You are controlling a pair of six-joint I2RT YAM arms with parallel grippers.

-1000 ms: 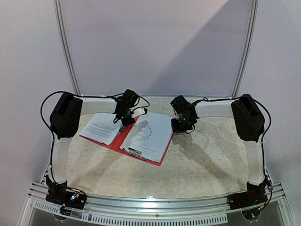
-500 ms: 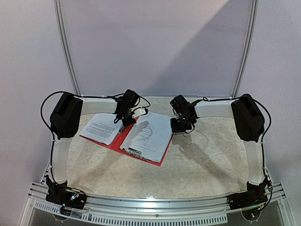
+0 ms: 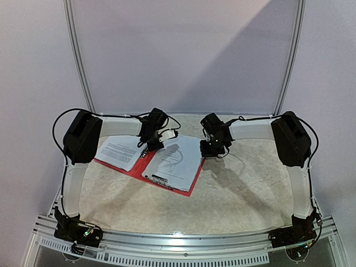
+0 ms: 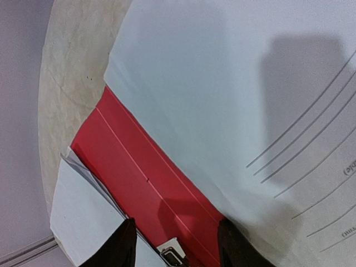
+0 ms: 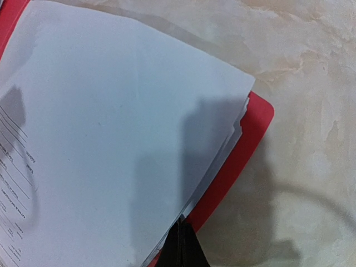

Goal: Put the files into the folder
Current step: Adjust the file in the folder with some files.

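Two robot arms reach over a pale marbled surface point(image 3: 239, 189) that carries one red folder point(image 3: 142, 164), lying open like a book toward the far left of the surface and running in to its middle. Two stacks of the files rest on it, one on each half. The left stack point(image 3: 118, 151) covers the left half and spills over the folder's left edge. The larger right stack point(image 3: 175, 162) covers the right half, with a strip of red showing along its near and right edges. A bare red band of the spine runs between the two stacks. The sheets are white with lines of small black print, and how many are in each stack cannot be counted, though the right wrist view shows several fanned edges at the corner of the right stack point(image 5: 111, 122). One small silver clip point(image 3: 159, 179) sits at the near edge of the right stack. The left hand point(image 3: 146, 146) hangs over the far end of the spine, and in its own view its two dark fingers point(image 4: 123, 247) stand moderately apart with nothing between them, the red folder point(image 4: 139, 183) below. The right hand point(image 3: 214, 146) is at the folder's far right corner, its fingers pressed fully together point(image 5: 181, 247), the tip meeting the edge of the sheets beside the red corner point(image 5: 245, 150).
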